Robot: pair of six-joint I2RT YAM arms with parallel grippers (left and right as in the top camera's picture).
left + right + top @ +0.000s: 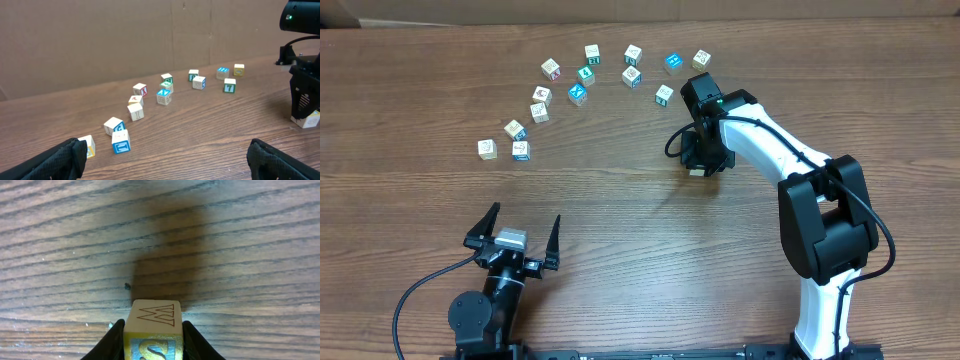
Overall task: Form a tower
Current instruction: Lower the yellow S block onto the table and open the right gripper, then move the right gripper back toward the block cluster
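My right gripper hangs over the middle-right of the table, shut on a small wooden picture cube. That cube has a pale face with a dark W outline and a yellow-and-blue face with an S. Both black fingers press its sides. In the left wrist view the same cube sits at or just above the tabletop under the right gripper. My left gripper rests at the near left edge, open and holding nothing, its fingertips wide apart. No tower is in view.
Several loose picture cubes lie in an arc across the far left and centre of the wooden table. The nearest ones sit just ahead of my left gripper. A cardboard wall runs along the far edge.
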